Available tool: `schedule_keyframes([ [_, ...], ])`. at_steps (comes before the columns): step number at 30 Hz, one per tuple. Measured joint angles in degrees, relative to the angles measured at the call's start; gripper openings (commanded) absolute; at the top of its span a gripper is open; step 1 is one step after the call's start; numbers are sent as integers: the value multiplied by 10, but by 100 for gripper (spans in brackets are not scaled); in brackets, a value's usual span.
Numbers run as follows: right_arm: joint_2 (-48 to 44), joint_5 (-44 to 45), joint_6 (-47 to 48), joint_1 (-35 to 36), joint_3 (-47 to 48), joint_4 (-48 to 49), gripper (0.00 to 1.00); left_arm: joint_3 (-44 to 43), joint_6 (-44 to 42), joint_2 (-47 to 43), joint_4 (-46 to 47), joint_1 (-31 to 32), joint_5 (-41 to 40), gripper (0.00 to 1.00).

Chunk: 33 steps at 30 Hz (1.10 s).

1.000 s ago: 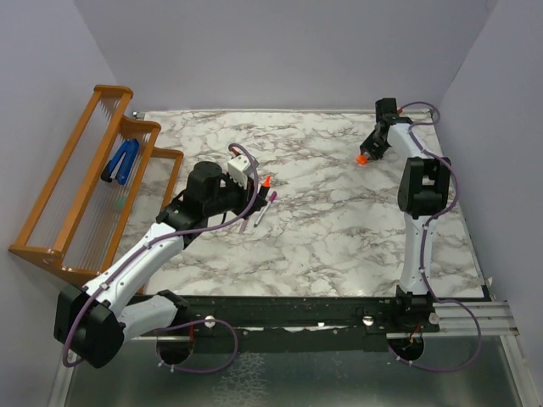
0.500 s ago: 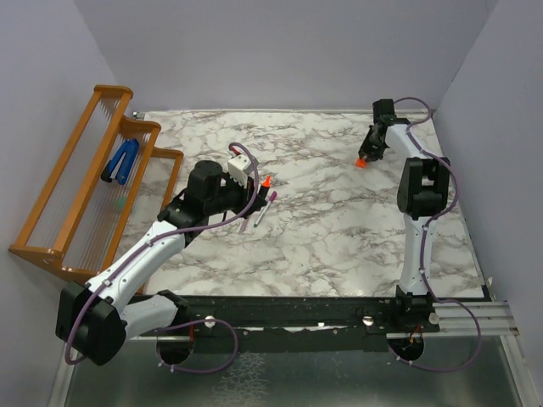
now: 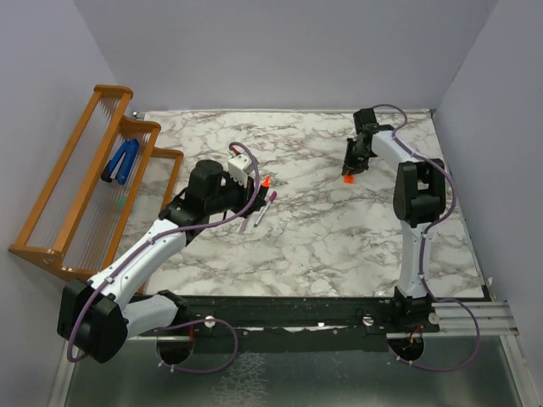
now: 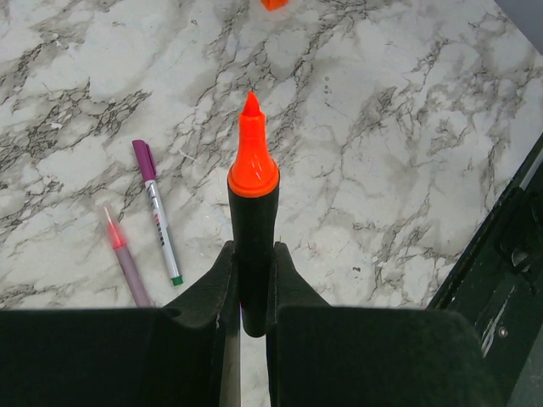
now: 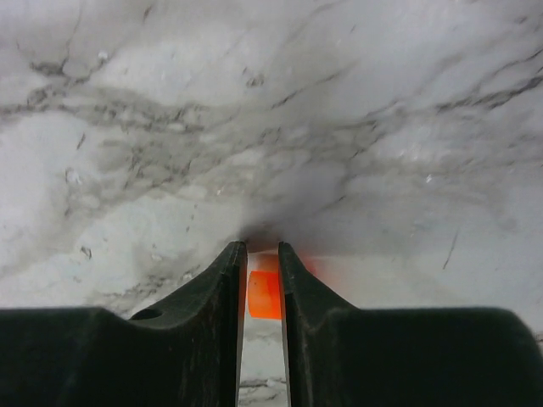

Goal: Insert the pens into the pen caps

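Marker (image 4: 252,212) and orange cap (image 5: 265,294) are each gripped, one per claw.
The marker is clamped in the left claw (image 4: 252,287), with its orange tip stuck out well ahead of the fingers. The orange cap is pinched between the fingers of the right claw (image 5: 261,270) and is seen far ahead of the left claw. The white pen (image 4: 159,225) and pink pen (image 4: 127,264) are laid on the table (image 3: 339,229) just left of the left claw, close together.

The marker (image 4: 253,212) has its lower barrel in view between the left gripper's fingers; beyond the marker's tip the orange cap (image 4: 273,3) is cut off; left of the marker, the pink pen (image 4: 125,259) loses its end.
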<state>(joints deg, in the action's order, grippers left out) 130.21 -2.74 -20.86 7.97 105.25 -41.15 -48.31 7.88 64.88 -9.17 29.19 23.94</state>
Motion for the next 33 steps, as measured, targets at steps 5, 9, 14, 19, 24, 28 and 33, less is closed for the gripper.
schedule_keyframes([
  [5, -43, -14, 11, 30, -68, 3, 24, 0, 0, 0, 0, 0, -3, 0],
  [9, -80, -24, 19, 57, -127, 9, 24, 0, 0, 0, -1, 0, -9, 0],
  [14, -121, -34, 28, 87, -190, 11, 25, 0, 0, 1, -2, -2, -14, 0],
  [19, -150, -34, 30, 100, -221, 5, 32, 0, 0, 5, -2, -3, -17, 0],
  [24, -174, 17, 27, 99, -168, -8, 38, 0, 0, 10, -3, -3, -19, 0],
  [28, -205, 66, 16, 99, -92, 1, 72, 0, 0, 13, -3, -3, -20, 0],
  [33, -314, 89, -42, 95, -122, 56, 100, 0, 0, 13, -3, -4, -25, 0],
])
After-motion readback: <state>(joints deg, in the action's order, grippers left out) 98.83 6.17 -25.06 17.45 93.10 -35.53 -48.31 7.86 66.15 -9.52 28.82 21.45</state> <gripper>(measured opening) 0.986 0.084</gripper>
